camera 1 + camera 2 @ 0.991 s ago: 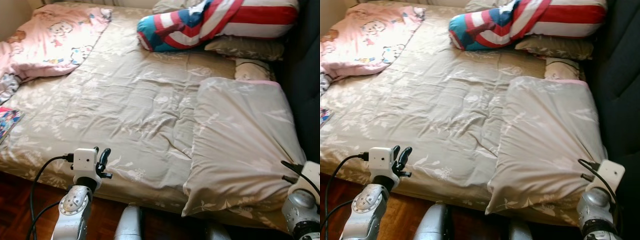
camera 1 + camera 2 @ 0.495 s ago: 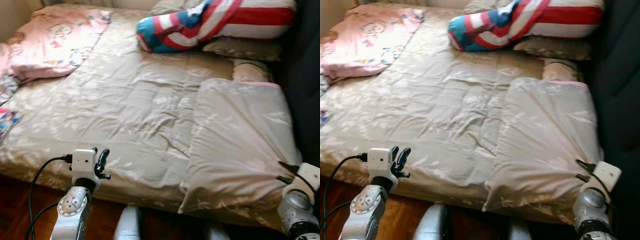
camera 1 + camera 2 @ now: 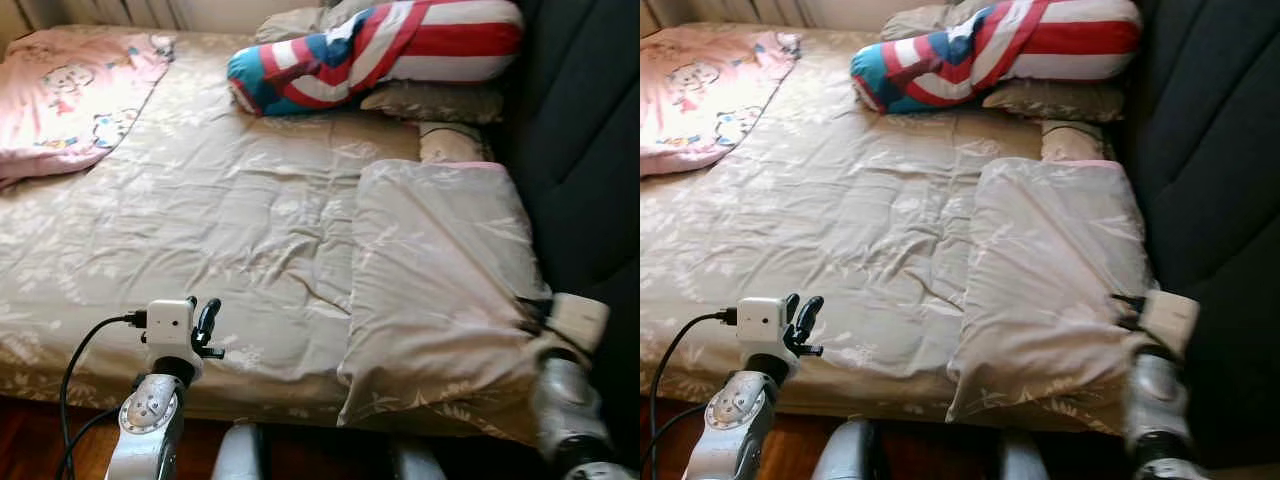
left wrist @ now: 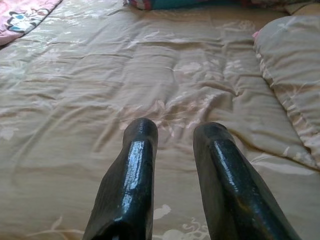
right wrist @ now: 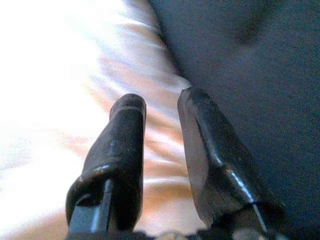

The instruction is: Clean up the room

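Note:
A wide bed carries a beige flowered duvet (image 3: 230,210). A beige pillow (image 3: 440,270) lies on its right half. A red, white and blue striped pillow (image 3: 370,50) rests at the head, and a pink cartoon blanket (image 3: 70,90) is crumpled at the far left. My left gripper (image 3: 202,303) hovers over the bed's near edge; in the left wrist view it (image 4: 175,130) is open with nothing between the fingers. My right gripper (image 3: 528,312) sits at the beige pillow's right edge, against the dark panel; in the right wrist view it (image 5: 162,100) is open on nothing.
A dark padded panel (image 3: 590,130) runs along the right side of the bed. Two more beige pillows (image 3: 435,100) lie under and beside the striped one. Dark wood floor (image 3: 30,440) shows below the bed's near edge.
The camera has turned right, so the bed slid left in the picture. My right arm rose and closed in on the pillow's right edge. The left gripper kept its pose.

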Tool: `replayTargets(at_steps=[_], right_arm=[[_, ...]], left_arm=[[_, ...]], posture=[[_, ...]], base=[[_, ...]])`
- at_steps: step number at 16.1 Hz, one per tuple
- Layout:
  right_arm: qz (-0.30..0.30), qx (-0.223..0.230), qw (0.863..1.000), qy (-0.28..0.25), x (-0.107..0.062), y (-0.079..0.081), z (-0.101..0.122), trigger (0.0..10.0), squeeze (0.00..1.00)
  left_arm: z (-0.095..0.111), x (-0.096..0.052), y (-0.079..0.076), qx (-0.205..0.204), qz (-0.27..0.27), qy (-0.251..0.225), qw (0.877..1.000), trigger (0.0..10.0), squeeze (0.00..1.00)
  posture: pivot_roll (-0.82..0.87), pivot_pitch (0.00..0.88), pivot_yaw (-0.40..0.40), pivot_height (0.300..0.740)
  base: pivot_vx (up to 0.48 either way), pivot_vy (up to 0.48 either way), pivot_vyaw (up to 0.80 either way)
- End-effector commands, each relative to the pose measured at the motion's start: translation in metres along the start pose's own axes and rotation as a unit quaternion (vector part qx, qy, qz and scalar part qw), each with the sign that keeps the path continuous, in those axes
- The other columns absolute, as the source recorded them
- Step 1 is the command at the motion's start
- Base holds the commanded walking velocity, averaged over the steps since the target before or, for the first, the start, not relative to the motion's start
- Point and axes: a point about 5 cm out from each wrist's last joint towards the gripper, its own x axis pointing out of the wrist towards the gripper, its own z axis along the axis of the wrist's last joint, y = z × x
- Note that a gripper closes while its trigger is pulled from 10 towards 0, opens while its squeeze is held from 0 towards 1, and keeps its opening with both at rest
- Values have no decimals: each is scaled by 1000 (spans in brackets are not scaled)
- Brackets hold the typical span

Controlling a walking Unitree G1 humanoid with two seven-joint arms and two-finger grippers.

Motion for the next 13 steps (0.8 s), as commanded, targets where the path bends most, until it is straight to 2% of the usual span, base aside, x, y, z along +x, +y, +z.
replayTargets(at_steps=[1, 3, 7, 9, 11, 13], right_arm=[[55, 13, 998, -25, -3, 18, 3, 10000, 0], [104, 26, 994, -36, -11, 39, -1, 10000, 0], [135, 35, 990, 1, -22, 58, -22, 10000, 0], [135, 36, 990, 17, -26, 59, -30, 10000, 0], [119, 35, 991, 54, -34, 50, -48, 10000, 0], [115, 24, 990, 75, -39, 46, -59, 10000, 0]], left_arm=[[-10, -6, 5, -19, 19, 16, 1000, 10000, 0], [-10, -7, 4, -35, 28, 16, 999, 10000, 0], [-15, -10, 2, -41, 33, 22, 998, 10000, 0], [-23, -13, 5, -48, 42, 35, 997, 10000, 0], [-41, -19, 7, -48, 43, 71, 995, 10000, 0], [-52, -23, 9, -47, 44, 93, 994, 10000, 0]], posture=[[75, 146, -42, 653], [78, 141, -46, 663], [77, 131, -49, 703], [79, 128, -52, 718], [76, 115, -53, 740], [78, 107, -53, 740]], base=[[0, 0, 0], [0, 0, 0], [0, 0, 0], [0, 0, 0], [0, 0, 0], [0, 0, 0]])
